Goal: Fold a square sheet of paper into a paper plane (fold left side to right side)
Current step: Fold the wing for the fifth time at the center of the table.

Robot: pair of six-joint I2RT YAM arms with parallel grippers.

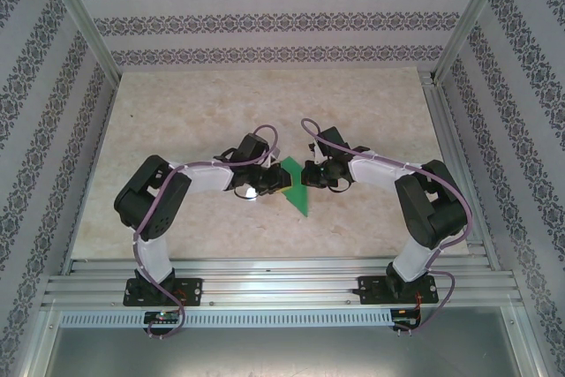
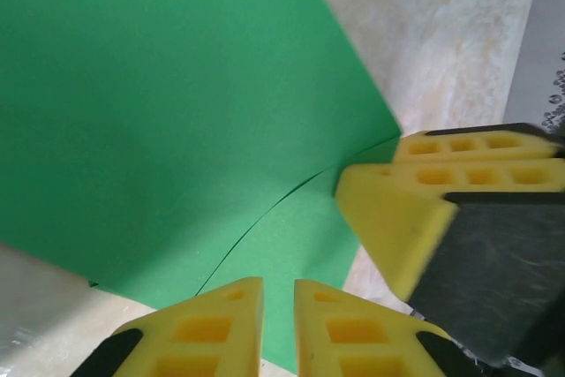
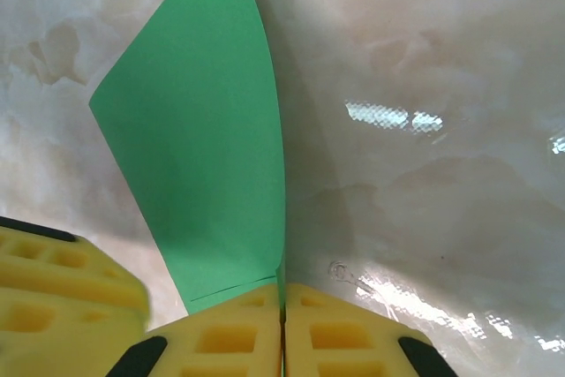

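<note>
I read the right gripper (image 3: 282,335) as closed on the square sheet of paper (image 3: 207,156), its pads pinching a lifted, curling edge. The left gripper (image 2: 278,328) stands just beside it over the sheet, its pads at a narrow gap. The sheet lies mid-table (image 1: 177,130) between both grippers.

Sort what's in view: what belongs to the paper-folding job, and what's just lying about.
Job:
green sheet of paper
right gripper, jaws shut on its edge
left gripper, over it

Just there:
marble table
patterned walls
aluminium rails
</note>
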